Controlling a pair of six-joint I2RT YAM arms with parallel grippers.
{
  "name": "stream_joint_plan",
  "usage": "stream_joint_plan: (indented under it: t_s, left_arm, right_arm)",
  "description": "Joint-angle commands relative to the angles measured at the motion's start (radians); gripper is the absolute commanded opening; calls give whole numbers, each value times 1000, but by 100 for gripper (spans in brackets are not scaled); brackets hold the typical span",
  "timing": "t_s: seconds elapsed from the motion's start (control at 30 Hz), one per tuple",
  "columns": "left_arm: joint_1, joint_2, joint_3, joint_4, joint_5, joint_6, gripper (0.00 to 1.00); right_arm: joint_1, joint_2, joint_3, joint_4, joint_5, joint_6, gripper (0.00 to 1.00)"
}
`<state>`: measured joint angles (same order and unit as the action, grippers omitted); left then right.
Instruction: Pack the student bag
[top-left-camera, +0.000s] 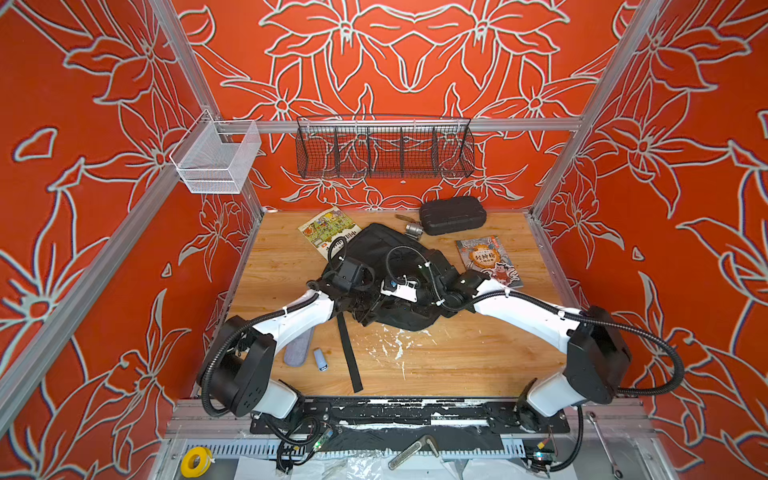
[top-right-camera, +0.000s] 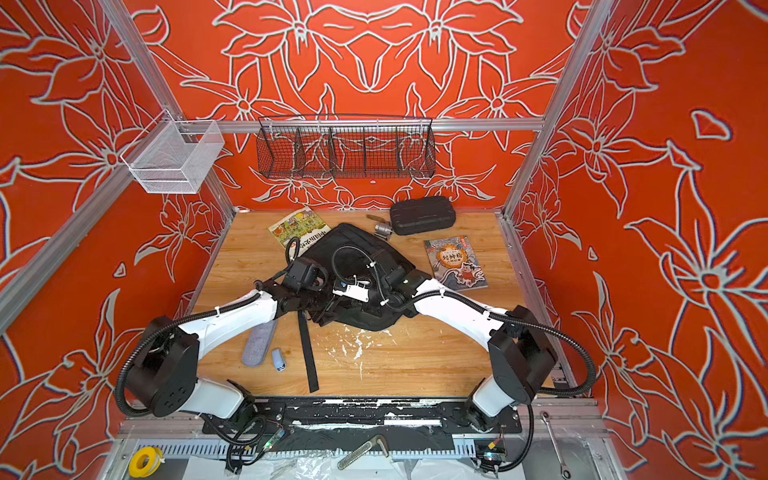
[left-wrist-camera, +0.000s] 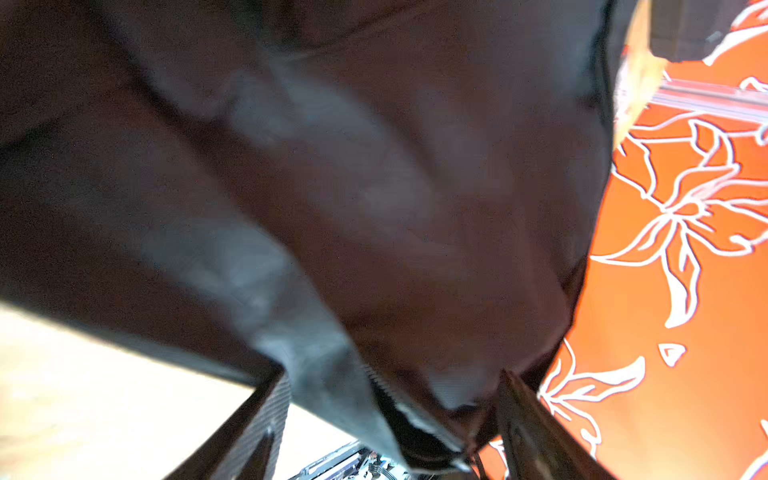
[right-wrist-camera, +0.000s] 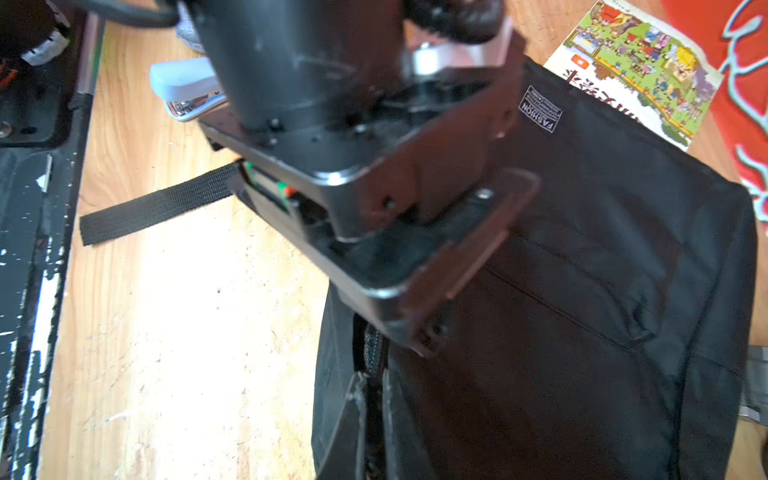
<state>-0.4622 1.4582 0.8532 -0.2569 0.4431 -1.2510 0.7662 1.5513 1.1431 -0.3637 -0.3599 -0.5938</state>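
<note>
The student bag (top-left-camera: 382, 245) (top-right-camera: 349, 239), soft and black, lies in the middle of the wooden table in both top views, and both arms meet over its near edge. In the left wrist view its fabric (left-wrist-camera: 374, 208) fills most of the frame. My left gripper (left-wrist-camera: 386, 432) is open, its fingers wide apart with a fold of the bag's edge hanging between them. In the right wrist view my right gripper (right-wrist-camera: 372, 419) is shut on the bag's zip edge, close to the left gripper's body (right-wrist-camera: 374, 187). The label patch (right-wrist-camera: 540, 109) faces up.
One picture book (top-left-camera: 328, 230) is partly under the bag's far left corner; another (top-left-camera: 490, 262) lies to the right. A black hard case (top-left-camera: 453, 215) and a small metal part (top-left-camera: 413, 230) sit at the back. A grey pouch (top-left-camera: 299, 349), a stapler (top-left-camera: 320, 359) and the bag's strap (top-left-camera: 349, 357) lie near the front.
</note>
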Motion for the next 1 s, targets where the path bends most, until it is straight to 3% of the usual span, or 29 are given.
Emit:
stream_joint_plan:
  t_s: [0.0,0.2,0.5,0.57,0.6,0.7,0.77,0.8,0.97]
  left_arm:
    - [-3,-43,-34,-15,-3,-78,80]
    - [-3,-126,-17,-69,-92,-97,84]
    - [-4,29,-17,75,-1,-115,82]
    - [-3,48,-20,80,3,-106,75]
    - [-1,49,-21,70,-7,-97,65]
    - [12,19,-19,17,-42,-51,20]
    - [28,-15,-23,-11,-53,-14,4]
    - [35,-36,-24,-37,-66,7,0]
    - [120,-153,-63,-97,-68,108,0]
  right_arm:
    - [11,-30,-8,52,67,17,0]
    - [31,-43,-31,61,72,-12,0]
    - [48,-54,-28,72,56,15,0]
    - [49,-56,-22,62,51,8,0]
    - [49,-58,-21,53,49,3,0]
    - [48,-72,-26,3,68,-17,0]
    - [46,-89,-39,-32,92,-20,0]
    - [44,-101,-51,-49,99,-17,0]
    - [-18,-171,-110,-110,125,30,0]
